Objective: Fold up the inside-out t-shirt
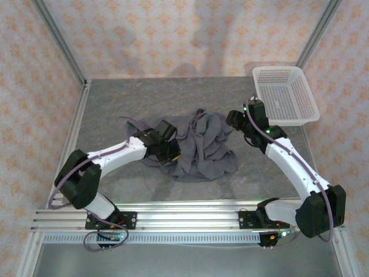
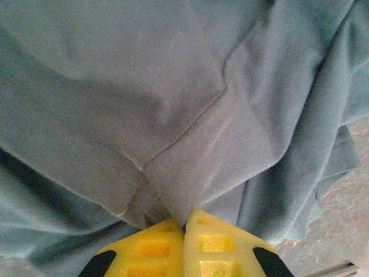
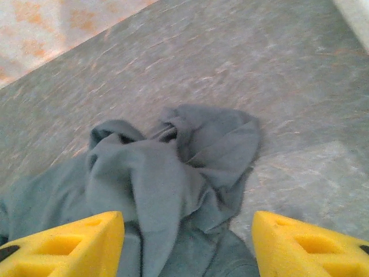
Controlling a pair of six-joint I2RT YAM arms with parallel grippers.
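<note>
The inside-out t-shirt [image 1: 199,147] lies crumpled in a heap at the middle of the table, dark slate-grey, with seams showing [image 2: 190,127]. My left gripper [image 1: 167,151] sits on the heap's left side, and its yellow fingers [image 2: 155,245] are shut on a pinch of the ribbed cloth. At the heap's right edge my right gripper [image 1: 237,124] hovers open, its yellow fingertips [image 3: 86,236] wide apart over a bunched fold of the shirt [image 3: 173,167].
A white mesh basket [image 1: 285,95] stands at the back right corner, close to the right arm. Grey table surface [image 1: 144,98] lies bare behind and in front of the shirt. Metal rails [image 1: 173,219] run along the near edge.
</note>
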